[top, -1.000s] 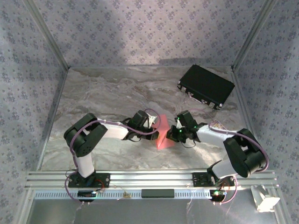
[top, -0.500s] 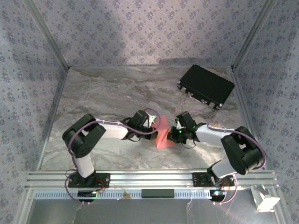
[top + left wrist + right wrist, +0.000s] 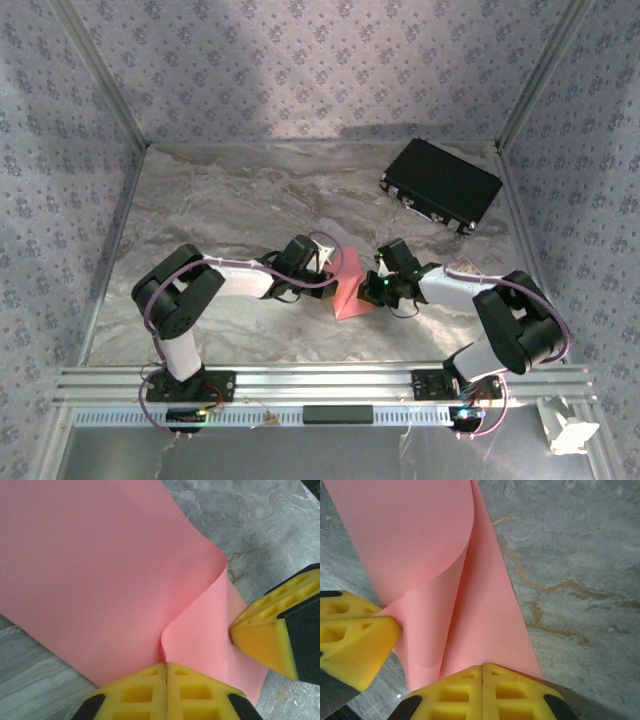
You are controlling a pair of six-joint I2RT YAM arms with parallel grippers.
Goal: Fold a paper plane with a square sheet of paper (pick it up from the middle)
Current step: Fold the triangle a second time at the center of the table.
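Top external: the square sheet of paper [image 3: 350, 290] was seen between the left gripper [image 3: 325, 268] and the right gripper [image 3: 376, 288], curled up off the table [image 3: 220, 200]. Left wrist: the pads [image 3: 140, 695] were pressed together on a pinched ridge of the sheet at their tips, with the rest spread ahead and the other arm's pad just to the right. Right wrist: the pads [image 3: 455, 695] were clamped on the sheet's near edge, a rolled flap ahead-left. An early centre fold was judged in hand. Next, the curl would have to be laid flat and creased.

One sheet [image 3: 349, 283], two claws [image 3: 166, 666] [image 3: 482, 667], one case [image 3: 441, 183]
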